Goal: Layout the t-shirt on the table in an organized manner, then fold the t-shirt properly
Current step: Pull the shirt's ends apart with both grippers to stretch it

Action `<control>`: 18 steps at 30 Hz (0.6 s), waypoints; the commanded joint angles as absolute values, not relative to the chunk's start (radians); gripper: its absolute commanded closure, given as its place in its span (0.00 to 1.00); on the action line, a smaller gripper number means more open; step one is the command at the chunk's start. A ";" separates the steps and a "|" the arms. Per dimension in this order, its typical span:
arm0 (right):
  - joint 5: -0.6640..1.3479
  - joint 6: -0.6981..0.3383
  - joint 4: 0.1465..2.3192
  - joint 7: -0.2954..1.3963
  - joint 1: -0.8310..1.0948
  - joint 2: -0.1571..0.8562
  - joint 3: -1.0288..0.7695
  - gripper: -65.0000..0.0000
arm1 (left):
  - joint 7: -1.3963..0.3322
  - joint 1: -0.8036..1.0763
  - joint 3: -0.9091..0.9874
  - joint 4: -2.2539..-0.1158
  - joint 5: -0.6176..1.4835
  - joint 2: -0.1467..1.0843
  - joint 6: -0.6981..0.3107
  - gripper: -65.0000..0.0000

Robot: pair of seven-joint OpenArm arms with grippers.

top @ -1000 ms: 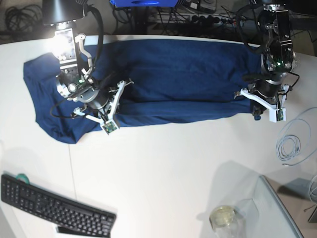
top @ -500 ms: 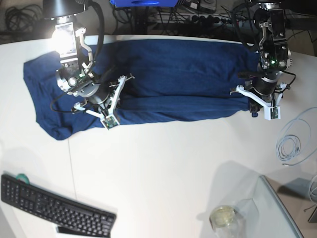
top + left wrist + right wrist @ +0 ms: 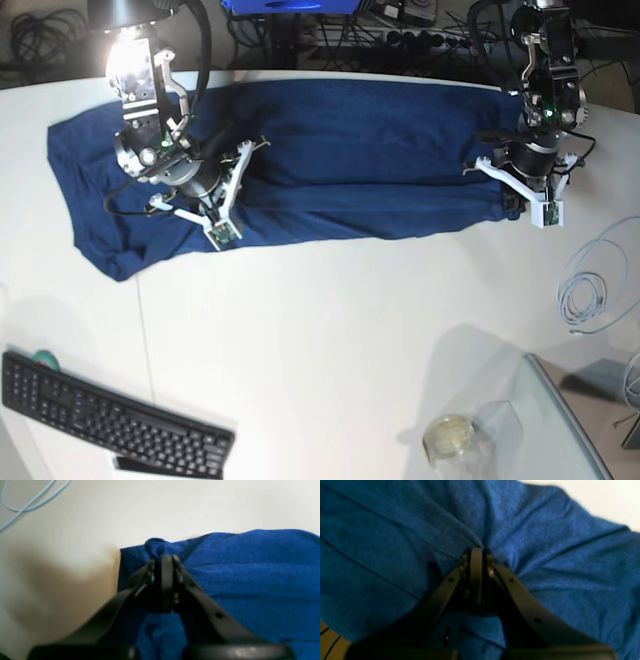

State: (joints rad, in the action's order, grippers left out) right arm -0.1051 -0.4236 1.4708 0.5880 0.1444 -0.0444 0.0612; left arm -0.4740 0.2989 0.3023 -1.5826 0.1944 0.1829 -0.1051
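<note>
1. While the t-shirt (image 3: 330,160) lies stretched in a long band across the far part of the table (image 3: 330,340), you're mid-fold, I'd say: the near edge is being carried over toward the far side.
2. On the left of the base view, your right gripper (image 3: 212,190) has its jaws pinched narrow on the shirt fabric; the wrist view shows cloth bunching into creases right at the tips (image 3: 476,551).
3. The sleeve end (image 3: 95,235) on the far left lies loose and rumpled, so it'll need tidying later.
4. On the right, your left gripper (image 3: 520,190) is clamped on the shirt's corner, with a little nub of cloth (image 3: 155,545) poking past the tips.
5. Next move, I reckon: keep both hands level and travel together, or the fold line goes crooked.
</note>
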 commanded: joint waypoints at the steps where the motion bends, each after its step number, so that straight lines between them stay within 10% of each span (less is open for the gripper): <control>1: -0.094 -0.424 1.494 0.576 0.131 -0.048 0.064 0.97 | -0.452 0.294 0.306 -1.598 0.197 0.193 -0.102 1.00; 13: -0.094 -0.418 1.678 0.611 0.116 -0.047 -0.033 0.52 | -0.452 0.311 0.312 -1.606 0.202 0.193 -0.102 1.00; 18: -0.094 -0.418 1.534 0.613 -0.054 -0.056 -0.245 0.41 | -0.452 0.311 0.318 -1.612 0.206 0.193 -0.102 0.64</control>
State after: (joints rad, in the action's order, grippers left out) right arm -0.1036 -0.4137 1.5192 0.6209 -0.0513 -0.0494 -0.2550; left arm -0.4763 0.3126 0.3141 -1.5887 0.2024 0.1841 -0.1047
